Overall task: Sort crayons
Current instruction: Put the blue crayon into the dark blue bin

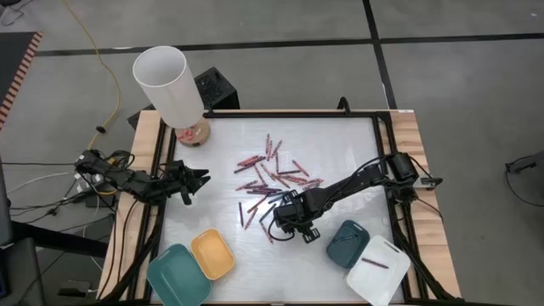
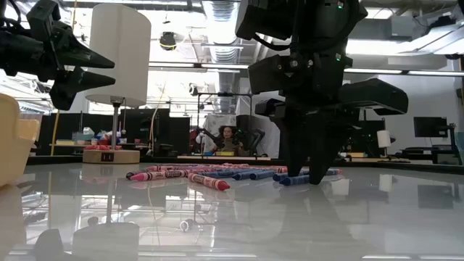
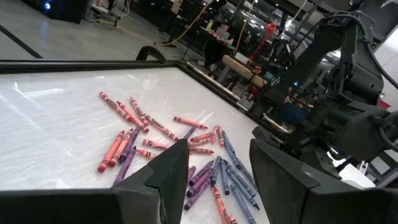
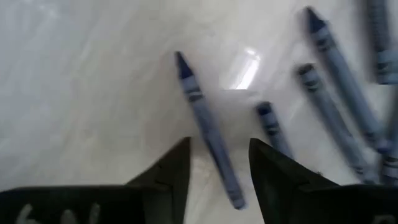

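Evidently we were mid-pick: right gripper (image 4: 217,165), jaws parted, straddled a thin blue wax crayon (image 4: 208,140) at frame centre; closing came next, while left gripper (image 1: 197,181) waited open.

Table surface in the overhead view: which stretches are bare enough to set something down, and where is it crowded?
Bare: the strip between the left pincer and the crayons; the far right corner; the near edge between the yellow tray and dark-blue tray. Crowded: mid-table, where the right pincer stands over the crayons.

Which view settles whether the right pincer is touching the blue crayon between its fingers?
The right wrist view: the blue crayon lies between the right pincer's open fingers with gaps on both sides, and its lower end is visible.
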Controlling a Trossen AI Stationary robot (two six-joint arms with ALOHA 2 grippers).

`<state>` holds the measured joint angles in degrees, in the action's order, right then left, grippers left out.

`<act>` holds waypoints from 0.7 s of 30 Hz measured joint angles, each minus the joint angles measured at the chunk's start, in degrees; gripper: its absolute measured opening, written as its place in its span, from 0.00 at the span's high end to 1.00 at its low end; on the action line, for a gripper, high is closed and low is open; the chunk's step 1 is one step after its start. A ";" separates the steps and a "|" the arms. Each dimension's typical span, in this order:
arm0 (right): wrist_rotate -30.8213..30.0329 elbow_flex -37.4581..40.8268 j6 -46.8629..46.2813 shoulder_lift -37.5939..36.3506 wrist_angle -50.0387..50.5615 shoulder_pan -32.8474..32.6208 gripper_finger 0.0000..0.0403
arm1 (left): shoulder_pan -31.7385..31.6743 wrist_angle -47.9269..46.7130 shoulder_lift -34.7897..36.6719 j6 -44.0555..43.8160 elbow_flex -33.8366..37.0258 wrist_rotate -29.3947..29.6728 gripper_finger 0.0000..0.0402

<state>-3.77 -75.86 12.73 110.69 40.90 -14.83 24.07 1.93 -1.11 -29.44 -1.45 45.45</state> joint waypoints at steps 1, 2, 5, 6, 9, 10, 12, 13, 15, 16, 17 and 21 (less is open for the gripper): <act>0.05 0.16 0.21 0.05 -0.11 -0.03 0.61 | -0.01 0.00 0.00 -0.18 0.00 -0.03 0.60; 0.00 0.47 0.56 0.05 -0.32 -0.15 0.61 | 0.00 0.00 -0.01 -0.21 0.00 -0.01 0.60; 0.06 1.31 0.68 0.82 -1.54 -0.12 0.63 | -0.02 0.00 0.01 -0.25 0.00 -0.12 0.60; -0.05 1.37 0.67 0.84 -1.54 -0.13 0.64 | 0.01 0.00 0.01 -0.25 0.00 -0.18 0.60; -0.42 1.74 -0.46 0.90 -1.94 -0.15 0.67 | -0.01 0.00 -0.02 -0.27 0.00 -0.19 0.60; -0.48 1.76 -1.16 0.92 -1.94 -0.09 0.68 | -0.02 0.00 -0.02 -0.28 0.00 -0.21 0.60; -0.56 1.74 -2.30 0.92 -1.77 0.05 0.72 | -0.01 0.00 -0.01 -0.30 0.00 -0.20 0.60; -0.55 1.74 -2.64 0.94 -1.61 0.14 0.74 | -0.01 0.00 -0.01 -0.31 0.00 -0.20 0.60; -0.51 1.76 -3.42 0.95 -1.25 0.22 0.78 | 0.01 0.00 -0.02 -0.34 0.00 -0.20 0.60; -0.51 1.78 -3.71 0.97 -1.22 0.27 0.80 | -0.01 0.00 -0.02 -0.34 0.00 -0.20 0.60; -0.53 1.78 -4.06 0.99 -1.24 0.27 0.83 | 0.01 0.00 -0.02 -0.34 0.00 -0.20 0.60; -0.53 1.80 -5.66 1.05 -1.09 0.31 0.91 | 0.00 0.00 0.00 -0.36 0.00 -0.20 0.60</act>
<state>-4.29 -74.06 7.07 111.74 39.81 -14.52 24.06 1.93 -1.11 -29.80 -1.45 45.25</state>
